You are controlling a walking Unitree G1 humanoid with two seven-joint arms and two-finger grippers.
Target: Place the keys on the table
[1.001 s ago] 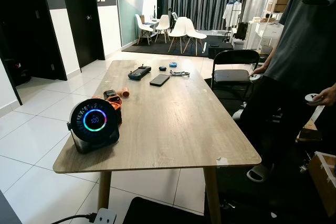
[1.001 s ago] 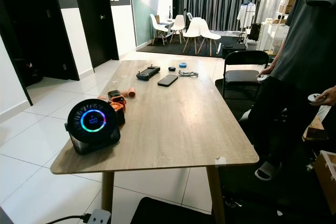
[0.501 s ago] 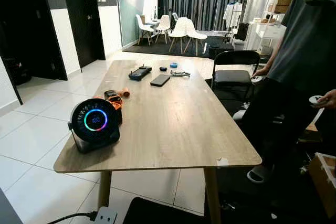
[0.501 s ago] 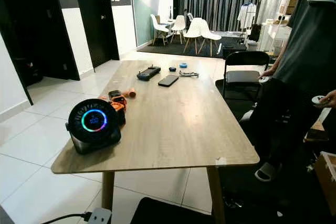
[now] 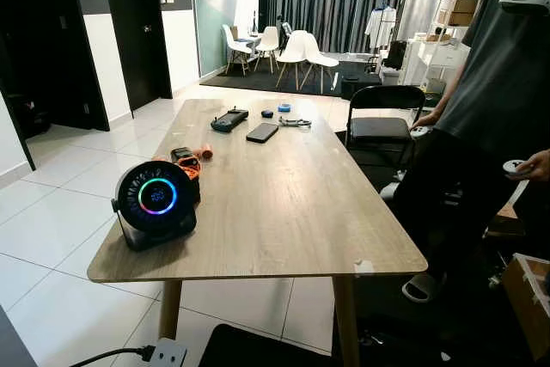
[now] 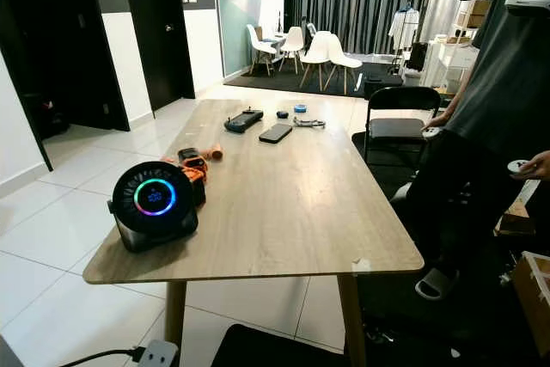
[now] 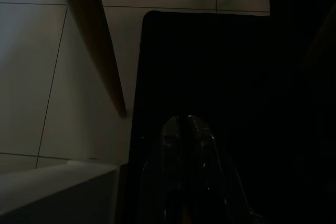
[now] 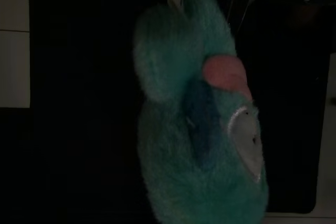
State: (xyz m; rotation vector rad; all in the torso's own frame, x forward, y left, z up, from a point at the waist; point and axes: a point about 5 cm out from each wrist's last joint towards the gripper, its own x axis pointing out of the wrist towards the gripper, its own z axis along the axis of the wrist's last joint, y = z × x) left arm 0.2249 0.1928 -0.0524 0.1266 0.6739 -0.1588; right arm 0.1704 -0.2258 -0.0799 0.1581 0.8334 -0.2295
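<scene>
Room: tiled floor (image 5: 51,229), dark doors on the left, white chairs (image 5: 296,47) and a dark curtain far back.
Surface: long wooden table (image 5: 275,204) straight ahead, lengthwise away from the robot.
On the table: round black fan (image 5: 155,204) with a glowing coloured ring at the near left corner; an orange and black object (image 5: 185,161) just behind it; a phone (image 5: 261,131), a black controller (image 5: 229,118) and small items near the far end.
Beside the table: a black folding chair (image 5: 382,122); a person (image 5: 490,126) in a grey shirt on the right, cut off by the frame edge.
Left gripper (image 7: 187,129): hangs in shade over a dark mat (image 7: 220,66); its black fingers lie pressed together, nothing between them.
Keys: a teal plush keychain (image 8: 199,119) hangs close before the right wrist camera, long axis in line with the fingers, a pink patch and a pale disc on it.
Right gripper: fingers hidden; hold cannot be told.
Hard to see: the metal keys themselves, too dark.
</scene>
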